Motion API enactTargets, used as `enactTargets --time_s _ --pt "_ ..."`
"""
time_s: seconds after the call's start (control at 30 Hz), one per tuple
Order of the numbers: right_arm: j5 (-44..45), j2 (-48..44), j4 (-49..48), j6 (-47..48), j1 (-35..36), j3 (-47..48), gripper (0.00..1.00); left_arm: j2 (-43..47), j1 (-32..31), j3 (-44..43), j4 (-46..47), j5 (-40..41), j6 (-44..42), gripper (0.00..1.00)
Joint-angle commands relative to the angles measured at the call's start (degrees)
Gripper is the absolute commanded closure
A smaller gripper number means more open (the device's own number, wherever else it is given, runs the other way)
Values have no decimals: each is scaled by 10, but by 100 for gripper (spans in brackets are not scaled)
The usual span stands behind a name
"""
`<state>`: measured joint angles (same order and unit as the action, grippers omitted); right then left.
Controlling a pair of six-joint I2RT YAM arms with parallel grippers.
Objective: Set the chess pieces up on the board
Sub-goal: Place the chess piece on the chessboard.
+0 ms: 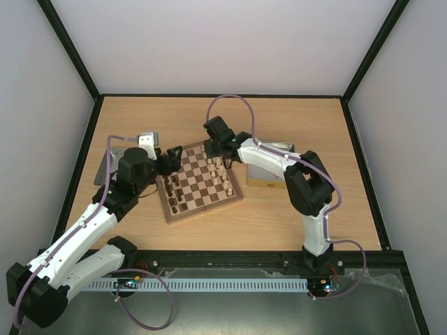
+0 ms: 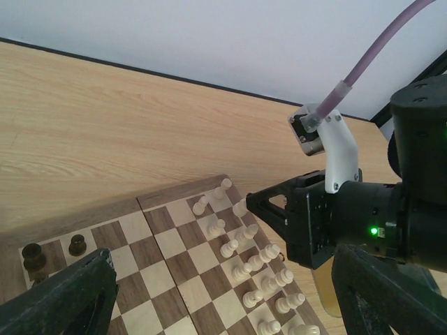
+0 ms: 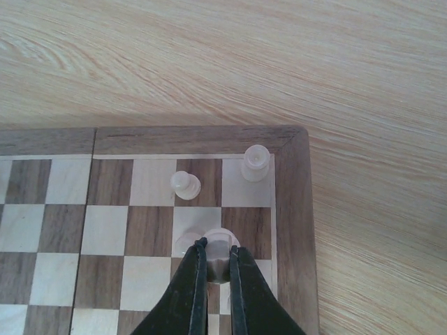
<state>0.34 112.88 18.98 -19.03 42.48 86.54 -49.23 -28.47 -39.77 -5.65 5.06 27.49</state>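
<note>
Your right claw [image 3: 218, 271] pinched an upright pale piece [image 3: 222, 246] tight, with the board's [image 3: 290, 209] corner squares just beyond its tips, while your left claw [image 2: 223, 300] gaped wide, empty.

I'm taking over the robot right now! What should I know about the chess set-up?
Left end effector: open and empty, over the board's dark end.
Right end effector: shut on a cream piece, two squares from the board's corner. Whether the piece touches the board is unclear.
Done: cream pieces stand in rows at the right end, and dark pieces stand at the left end.
Left: set the held piece on its square, then check both ends. The pieces are too small to count here.
</note>
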Motion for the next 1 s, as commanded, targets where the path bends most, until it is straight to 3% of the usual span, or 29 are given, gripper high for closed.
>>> enactTargets --time_s 0.0,0.97 --pt "39 22 -9 13 3 28 98 -2 14 8 -3 -21 2 14" --pt "47 87 37 1 -3 75 95 -17 23 15 5 -45 4 14"
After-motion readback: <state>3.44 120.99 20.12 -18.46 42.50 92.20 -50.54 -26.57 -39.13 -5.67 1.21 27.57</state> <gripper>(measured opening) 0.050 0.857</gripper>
